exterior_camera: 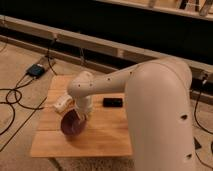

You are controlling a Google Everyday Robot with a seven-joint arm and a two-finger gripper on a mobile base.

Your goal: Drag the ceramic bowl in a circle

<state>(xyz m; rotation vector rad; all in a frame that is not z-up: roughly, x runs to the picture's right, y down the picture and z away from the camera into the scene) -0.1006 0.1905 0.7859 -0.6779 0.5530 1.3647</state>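
One ceramic bowl: dark purple-maroon, round and shallow, held tilted above the wooden table, over its left half and nearer the front edge than the back.
Bowl against gripper: the gripper points down from above at the bowl's right rear rim, the side toward the table's middle. Its tip meets or overlaps that rim, and most of the bowl spreads to the left and front of it.
Gripper's state: closed and clamped on the rim, though the tip shows dark against the dark bowl under the wrist.
Arm: one, white and bulky, entering from the right side of the view, passing over the table's right half and bending down at a rounded joint just above the bowl.
Table count: one, light wooden planks.
White object: one, pale, lying on the table just behind and left of the bowl. Whether it touches the bowl cannot be told, nor what it is.
Black object: one, small, flat and rectangular, on the table behind and right of the bowl, on the far side of the gripper and apart from the bowl.
Small dark box: one, on the floor behind and left of the table.
Cables: several dark ones, trailing over the floor left of the table.
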